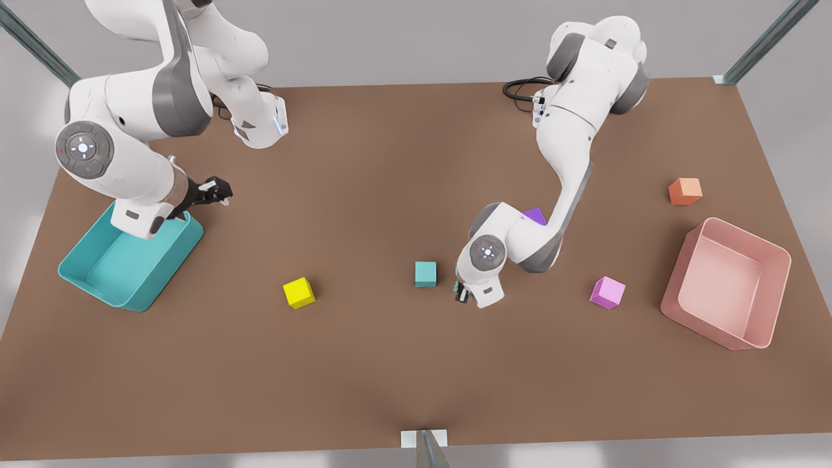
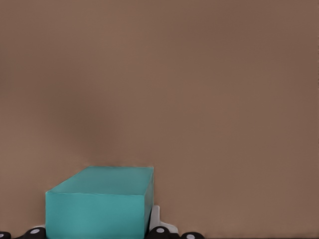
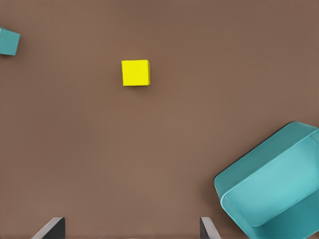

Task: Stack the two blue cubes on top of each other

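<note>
One blue cube (image 1: pixel 426 273) sits on the brown table near its middle, and it also shows far off as the blue cube (image 3: pixel 7 41) in the right wrist view. The other blue cube (image 2: pixel 99 209) is held between the fingers of my left gripper (image 2: pixel 97 234), which is shut on it. In the front view that left gripper (image 1: pixel 461 294) hangs low over the table, just to the right of the resting cube. My right gripper (image 1: pixel 218 190) waits open beside the teal bin, its fingers (image 3: pixel 51 229) spread wide with nothing between them.
A teal bin (image 1: pixel 84 273) stands at the front view's left and a pink bin (image 1: pixel 676 286) at its right. Loose on the table are a yellow cube (image 1: pixel 299 292), a pink cube (image 1: pixel 608 292), an orange cube (image 1: pixel 685 191) and a dark purple cube (image 1: pixel 535 216), partly behind the arm.
</note>
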Controlling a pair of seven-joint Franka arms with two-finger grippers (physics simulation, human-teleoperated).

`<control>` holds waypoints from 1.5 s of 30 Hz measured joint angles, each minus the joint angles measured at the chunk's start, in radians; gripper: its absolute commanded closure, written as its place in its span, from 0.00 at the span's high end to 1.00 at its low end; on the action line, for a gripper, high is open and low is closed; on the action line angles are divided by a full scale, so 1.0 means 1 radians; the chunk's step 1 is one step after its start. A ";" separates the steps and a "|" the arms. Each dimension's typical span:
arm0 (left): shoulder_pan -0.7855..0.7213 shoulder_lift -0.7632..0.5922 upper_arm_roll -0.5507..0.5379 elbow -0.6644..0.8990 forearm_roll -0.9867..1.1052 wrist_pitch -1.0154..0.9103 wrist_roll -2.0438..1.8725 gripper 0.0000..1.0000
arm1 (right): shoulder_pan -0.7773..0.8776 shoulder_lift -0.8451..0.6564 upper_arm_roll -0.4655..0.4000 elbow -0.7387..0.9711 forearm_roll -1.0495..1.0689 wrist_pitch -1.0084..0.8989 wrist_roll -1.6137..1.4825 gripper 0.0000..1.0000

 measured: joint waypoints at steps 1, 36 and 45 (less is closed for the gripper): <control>-0.002 0.002 0.000 0.001 0.002 0.009 0.000 0.52 | 0.000 0.002 0.000 0.000 0.000 -0.001 0.001 1.00; -0.143 0.058 -0.002 0.035 -0.003 0.103 -0.021 1.00 | -0.002 0.029 -0.003 -0.010 0.004 -0.018 0.004 1.00; -0.124 0.041 -0.003 0.036 -0.011 0.047 -0.029 1.00 | -0.002 0.022 -0.003 0.012 -0.001 -0.021 0.008 1.00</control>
